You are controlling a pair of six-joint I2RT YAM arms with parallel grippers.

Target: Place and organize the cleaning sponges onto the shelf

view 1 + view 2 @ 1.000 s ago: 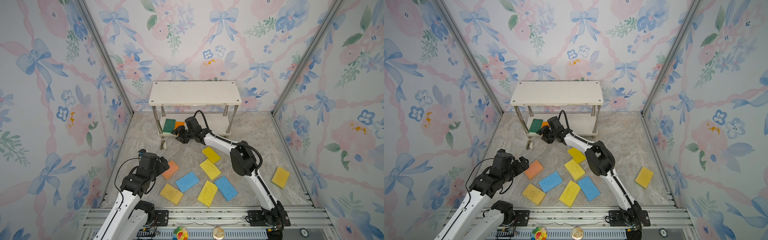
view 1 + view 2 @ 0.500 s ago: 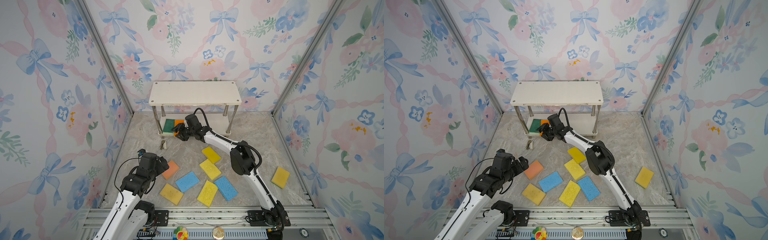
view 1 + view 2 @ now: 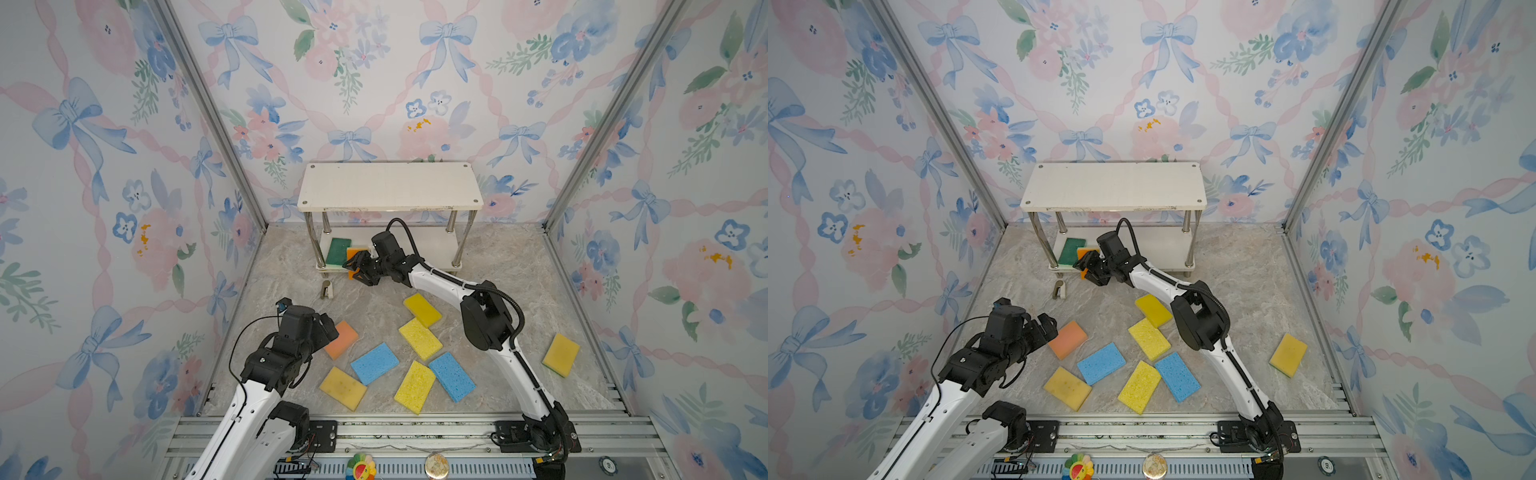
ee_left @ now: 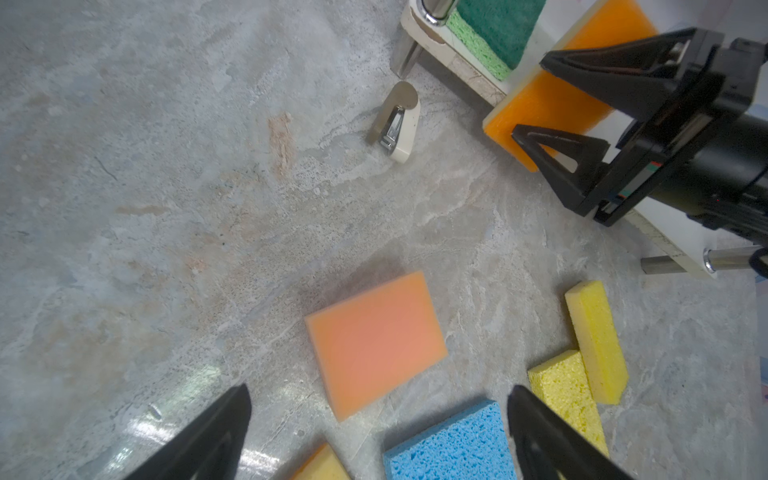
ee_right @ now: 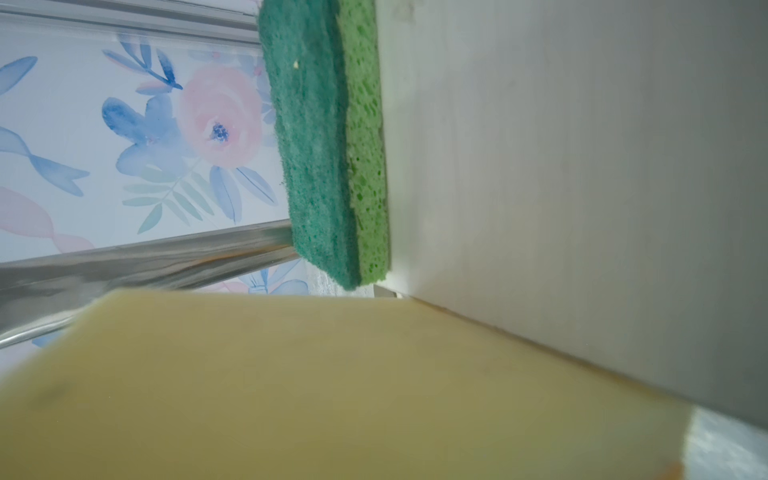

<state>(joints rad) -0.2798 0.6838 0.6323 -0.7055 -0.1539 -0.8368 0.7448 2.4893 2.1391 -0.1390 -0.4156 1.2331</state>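
Observation:
The shelf [image 3: 390,187] [image 3: 1115,187] stands at the back, its top board bare. A dark green sponge [image 3: 337,251] [image 3: 1072,250] [image 4: 498,25] [image 5: 316,145] lies at the left end of the lower board. Beside it my right gripper [image 3: 353,268] [image 3: 1084,266] [image 4: 532,97] holds an orange sponge [image 3: 355,252] [image 3: 1086,252] [image 4: 552,104] [image 5: 332,395] that rests partly on the lower board's front edge. My left gripper [image 3: 328,328] [image 3: 1048,328] [image 4: 378,390] hangs open just above a peach sponge [image 3: 341,338] [image 3: 1068,338] [image 4: 374,340] on the floor.
Loose on the floor lie yellow sponges [image 3: 422,309] [image 3: 419,338] [image 3: 415,386], amber ones [image 3: 343,387] [image 3: 561,354] and two blue ones [image 3: 375,363] [image 3: 452,376]. A small metal and cream clip [image 3: 326,289] [image 4: 395,124] lies in front of the shelf's left leg. Floral walls close in three sides.
My right gripper has drawn the orange sponge a little out over the shelf's front edge. The left arm has not moved.

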